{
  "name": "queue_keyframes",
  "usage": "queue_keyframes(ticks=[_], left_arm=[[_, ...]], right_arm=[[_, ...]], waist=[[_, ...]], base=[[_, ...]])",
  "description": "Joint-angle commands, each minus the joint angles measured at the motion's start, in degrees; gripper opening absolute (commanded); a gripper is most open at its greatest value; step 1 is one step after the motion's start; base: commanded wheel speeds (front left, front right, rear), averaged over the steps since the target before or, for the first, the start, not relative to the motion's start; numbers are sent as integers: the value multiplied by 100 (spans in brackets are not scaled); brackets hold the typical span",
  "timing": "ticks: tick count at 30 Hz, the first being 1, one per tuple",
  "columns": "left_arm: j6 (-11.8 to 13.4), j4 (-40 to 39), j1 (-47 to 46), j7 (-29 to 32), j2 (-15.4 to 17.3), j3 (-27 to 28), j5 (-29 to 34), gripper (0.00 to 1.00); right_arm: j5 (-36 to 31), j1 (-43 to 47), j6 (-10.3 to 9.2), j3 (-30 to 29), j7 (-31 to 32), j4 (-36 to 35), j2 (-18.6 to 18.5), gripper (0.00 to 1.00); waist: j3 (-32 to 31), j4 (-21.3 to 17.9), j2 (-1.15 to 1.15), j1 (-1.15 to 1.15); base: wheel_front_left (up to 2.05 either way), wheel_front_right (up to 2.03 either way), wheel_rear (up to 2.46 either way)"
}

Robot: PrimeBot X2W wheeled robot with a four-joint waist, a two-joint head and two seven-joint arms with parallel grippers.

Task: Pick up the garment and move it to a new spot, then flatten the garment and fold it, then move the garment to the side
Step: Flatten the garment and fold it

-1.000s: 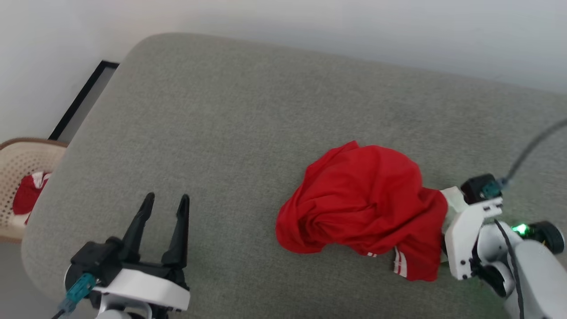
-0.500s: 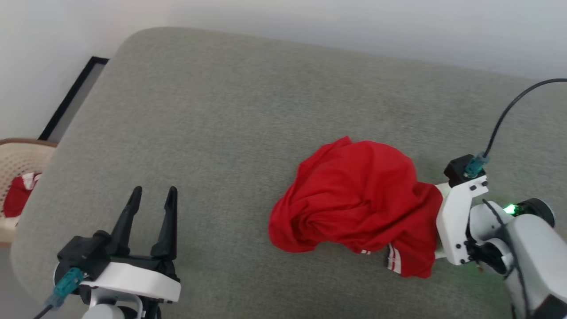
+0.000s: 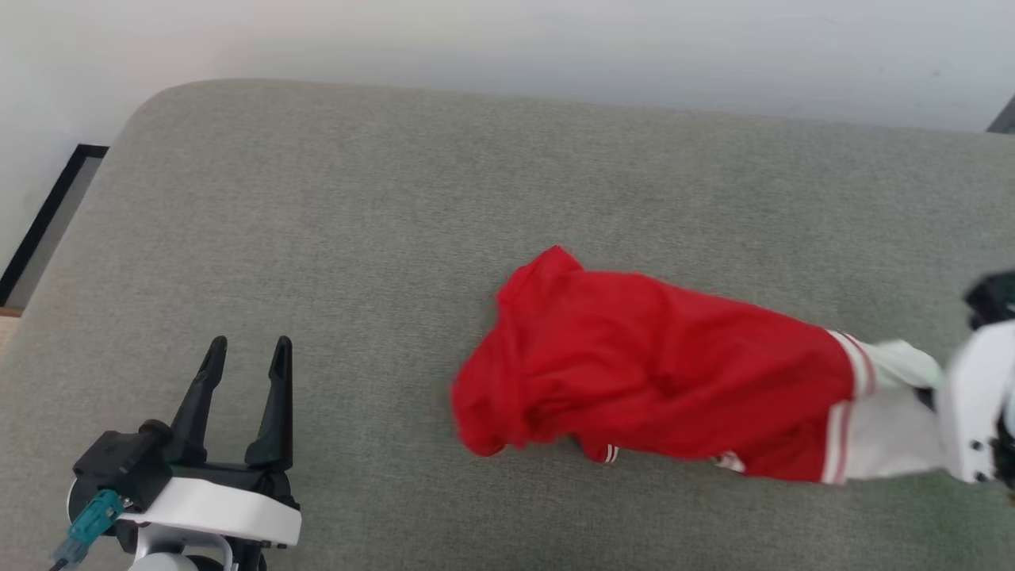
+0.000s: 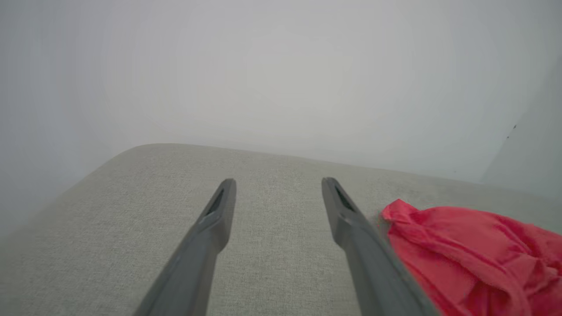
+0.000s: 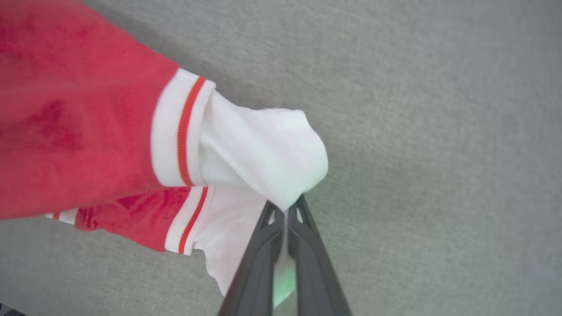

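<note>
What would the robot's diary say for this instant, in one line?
step: pick-up | right gripper: shut on white sleeve end of garment | left gripper: open, empty, over cushion

wide-spread left hand [image 4: 277, 181] near red garment [image 4: 474, 254]

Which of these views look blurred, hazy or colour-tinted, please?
Head view: the red shirt is slightly soft, and the robot's right wrist at the frame edge is smeared. Left wrist view: hazy and washed out around the left claw. Right wrist view: red fabric blurred, right claw blurred, a green tint on the white sleeve end beside it.
</note>
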Motion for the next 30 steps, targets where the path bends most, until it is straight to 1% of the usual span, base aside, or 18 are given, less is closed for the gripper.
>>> queue_keyframes(ticks=[1, 3, 5, 9, 10, 11, 12, 15, 18, 19, 24, 30], left_arm=[[-18, -9, 44, -30, 24, -15, 42, 100], [-18, 1, -11, -30, 26, -52, 26, 100], [-18, 24, -68, -30, 48, -116, 10, 100], [-18, 110, -188, -30, 126, -310, -58, 100], [-18, 136, -213, -30, 137, -373, -80, 100], [-18, 184, -236, -30, 171, -444, -97, 100], [-18, 229, -273, -30, 212, -511, -106, 100], [-18, 365, -388, 38, 336, -757, -320, 100], [-18, 365, -535, 301, 506, -998, -548, 100], [-18, 365, -535, 301, 506, -998, -548, 100], [-18, 159, -778, 1064, 846, -1405, -905, 100], [-18, -296, -1125, 2155, 1160, -1699, -1163, 100]], right_arm=[[-105, 216, -1, -266, 111, -99, 77, 0], [-220, 409, -1, -572, 200, -141, 195, 0], [-271, 553, -1, -778, 158, -99, 360, 0], [-305, 590, -1, -832, -235, 197, 615, 0], [-347, 553, -1, -797, -373, 282, 617, 37], [-323, 515, -2, -797, -466, 422, 700, 75], [-343, 498, -1, -762, -542, 537, 734, 100], [-341, 405, -1, -690, -742, 776, 811, 100], [-339, 328, -1, -609, -906, 816, 804, 100], [-339, 328, -1, -609, -906, 816, 804, 100], [-326, 295, 0, -582, -1364, 564, 816, 100], [-535, 483, -1, -740, -2205, -37, 1047, 100]], waist=[[20, -43, 0, 0], [45, -62, 0, 0], [73, -72, 0, 0], [127, -84, 0, 0], [137, -84, 0, 0], [137, -91, 0, 0], [132, -93, 0, 0], [83, -128, 0, 0], [25, -209, 0, 0], [25, -209, 0, 0], [-87, -405, 0, 0], [-161, -721, 0, 0]], base=[[0, 0, 0], [0, 0, 0], [0, 0, 0], [0, 0, 0], [0, 0, 0], [0, 0, 0], [0, 0, 0], [0, 0, 0], [0, 0, 0], [0, 0, 0], [0, 0, 0], [0, 0, 0]])
